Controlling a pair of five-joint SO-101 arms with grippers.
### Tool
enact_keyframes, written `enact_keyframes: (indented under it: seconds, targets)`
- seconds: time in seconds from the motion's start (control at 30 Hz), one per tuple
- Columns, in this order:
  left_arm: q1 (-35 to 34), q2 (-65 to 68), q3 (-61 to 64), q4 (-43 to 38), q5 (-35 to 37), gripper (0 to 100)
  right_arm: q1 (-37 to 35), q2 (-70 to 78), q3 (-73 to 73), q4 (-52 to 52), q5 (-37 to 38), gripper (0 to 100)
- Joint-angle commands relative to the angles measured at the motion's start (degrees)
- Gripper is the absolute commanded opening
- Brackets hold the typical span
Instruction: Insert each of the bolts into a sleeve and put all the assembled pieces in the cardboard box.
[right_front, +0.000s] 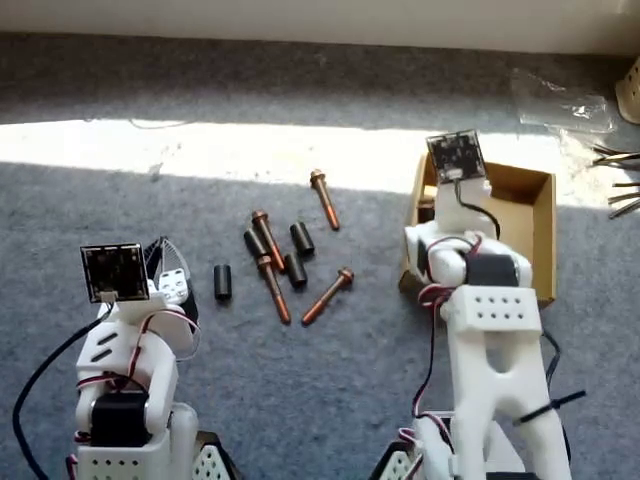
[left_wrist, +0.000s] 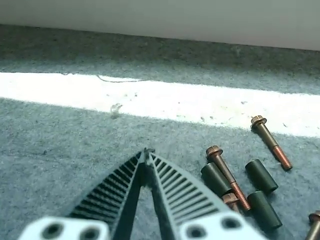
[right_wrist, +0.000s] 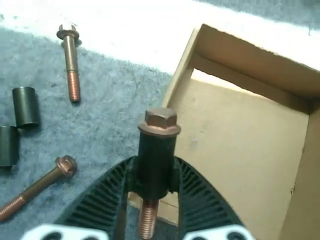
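My right gripper (right_wrist: 155, 167) is shut on a dark sleeve with a copper bolt (right_wrist: 159, 120) through it, held upright at the near left edge of the cardboard box (right_wrist: 240, 57). In the high view the right arm (right_front: 468, 265) leans over that box (right_front: 542, 195). Several loose bolts (right_front: 324, 198) and several dark sleeves (right_front: 222, 281) lie on the grey carpet between the arms. My left gripper (left_wrist: 146, 156) is shut and holds nothing. It hovers low over the carpet to the left of the pile, a bolt (left_wrist: 226, 174) and sleeves (left_wrist: 261, 175) a short way off.
A sunlit white strip (right_front: 250, 150) crosses the carpet behind the parts. A clear plastic bag (right_front: 560, 100) and some tools (right_front: 620, 190) lie at the far right. One sleeve lies apart from the pile, close to the left gripper (right_front: 163, 252).
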Motion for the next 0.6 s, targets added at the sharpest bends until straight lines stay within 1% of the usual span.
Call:
enact_keyframes:
  seconds: [0.0,0.13,0.57]
  targets:
    - [-0.75,0.48,-0.48,-1.32,-0.18,0,2.42,6.37,-5.14,-6.11,-0.88,0.5]
    - [-0.75,0.48,-0.48,-1.32,-0.18,0,3.82,12.97,-6.11,-9.19,-2.29,0.5]
    - [-0.75,0.48,-0.4,-1.49,-0.18,0,3.91,29.93,-16.48,-9.27,-2.37,0.9]
